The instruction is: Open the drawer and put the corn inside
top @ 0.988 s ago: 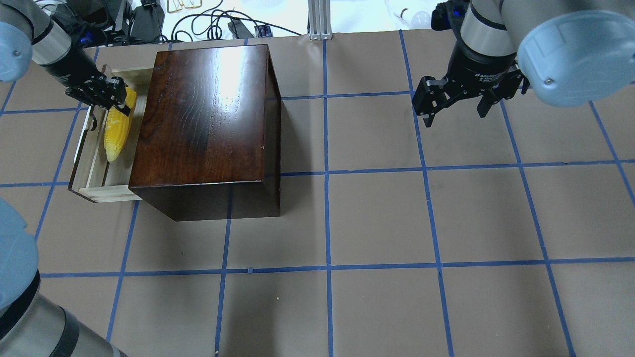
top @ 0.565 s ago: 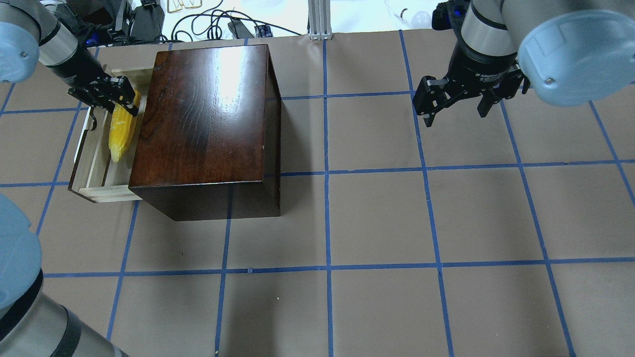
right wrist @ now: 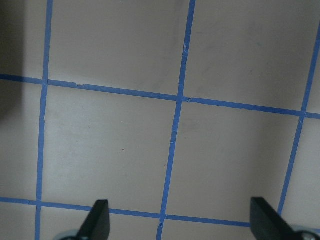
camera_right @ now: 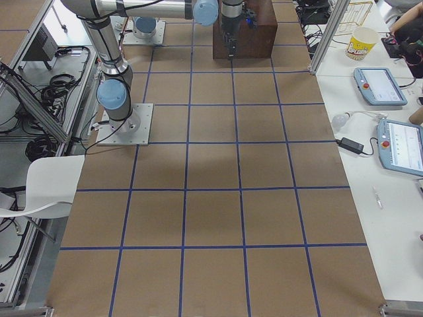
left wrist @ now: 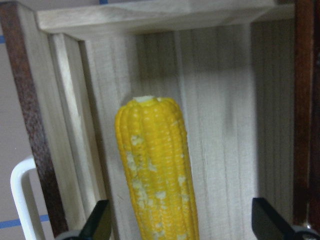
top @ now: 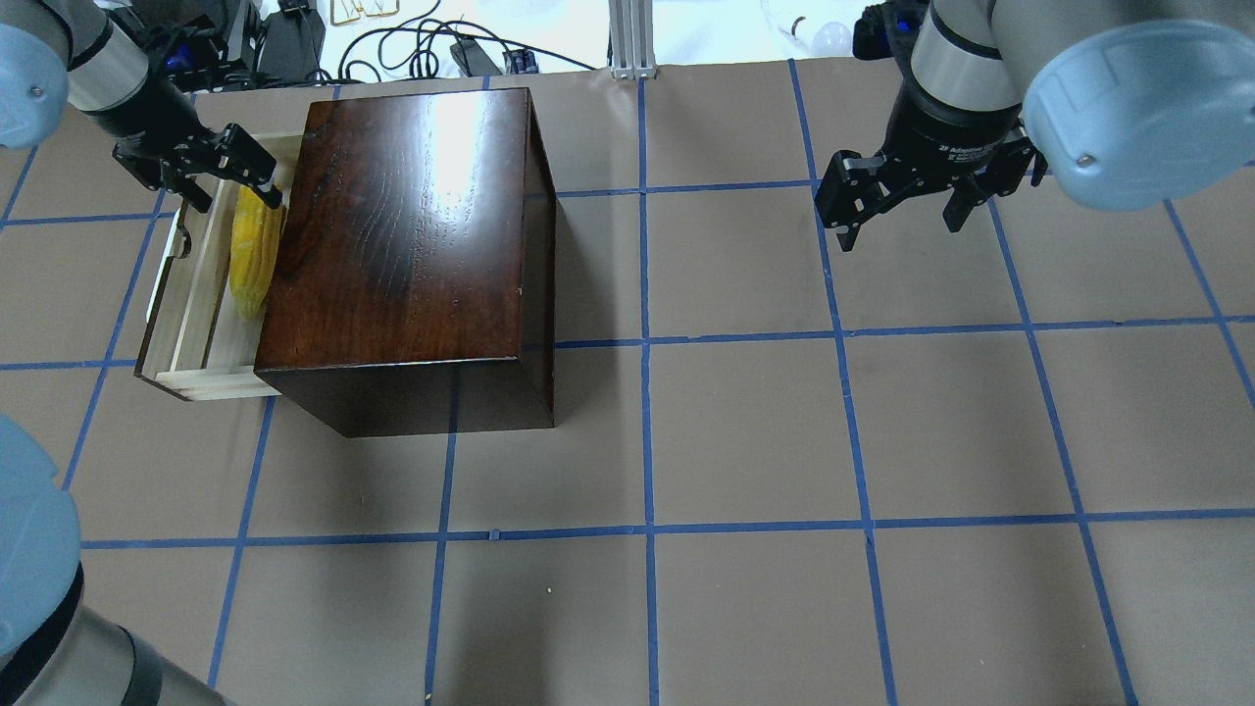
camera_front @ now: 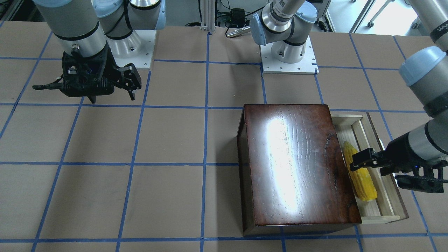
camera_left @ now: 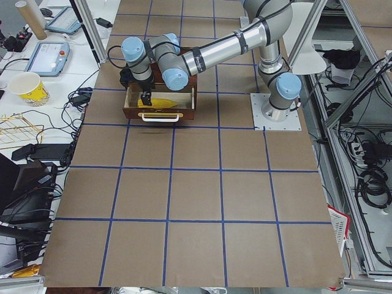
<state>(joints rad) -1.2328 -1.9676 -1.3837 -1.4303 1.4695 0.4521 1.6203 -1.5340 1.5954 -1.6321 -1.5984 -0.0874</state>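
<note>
The yellow corn [top: 250,260] lies lengthwise on the floor of the pulled-out pale-wood drawer [top: 211,378], close against the dark-wood box [top: 412,235]. My left gripper [top: 235,196] is open over the corn's far end, and its fingers hang well above the cob without touching it. The left wrist view shows the corn [left wrist: 155,170] between the two spread fingertips [left wrist: 97,222], and the drawer's wall [left wrist: 150,17]. From the front I see the corn [camera_front: 360,176], the drawer [camera_front: 381,218] and my left gripper [camera_front: 374,173]. My right gripper [top: 902,230] is open and empty over bare table at the far right.
The drawer's white handle [top: 178,235] sticks out on the box's left. Cables and gear [top: 412,49] lie beyond the table's far edge. The brown table [top: 745,441] carries a grid of blue tape. The right wrist view shows only table [right wrist: 175,125].
My left gripper has opened off the corn and drawn back toward the table's far edge. The corn has shifted toward the box and now lies in the drawer. The right arm has not moved.
</note>
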